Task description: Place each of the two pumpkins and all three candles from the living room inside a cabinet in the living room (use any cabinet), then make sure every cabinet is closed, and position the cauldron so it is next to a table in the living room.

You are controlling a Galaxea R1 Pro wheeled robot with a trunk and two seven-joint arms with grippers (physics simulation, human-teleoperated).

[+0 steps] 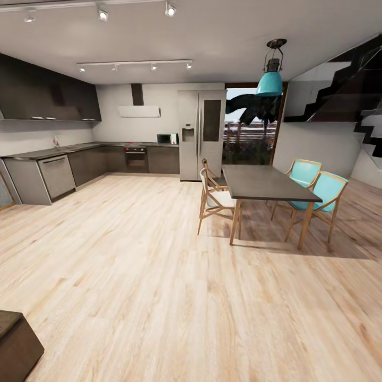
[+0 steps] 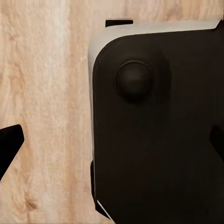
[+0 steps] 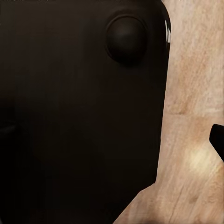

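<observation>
The pumpkins, the candles, the cauldron and the cabinet are out of view. In the left wrist view my left gripper (image 2: pixel 114 142) hangs over the robot's black, rounded base (image 2: pixel 154 140) and the pale wood floor (image 2: pixel 46 93). One dark fingertip (image 2: pixel 9 147) sits at one edge of that picture and the other at the opposite edge, so the jaws stand wide apart with nothing between them. In the right wrist view my right gripper (image 3: pixel 112 140) also hangs over the black base (image 3: pixel 79 116). One fingertip (image 3: pixel 218 140) shows at the picture's edge, and nothing is held.
A dark-topped dining table (image 1: pixel 265 183) with wooden legs stands right of centre, with two turquoise chairs (image 1: pixel 323 193) and two wooden chairs (image 1: pixel 215 199). Kitchen counters (image 1: pixel 79 159) and a fridge (image 1: pixel 200 132) line the back. A dark brown furniture corner (image 1: pixel 16 345) sits at bottom left.
</observation>
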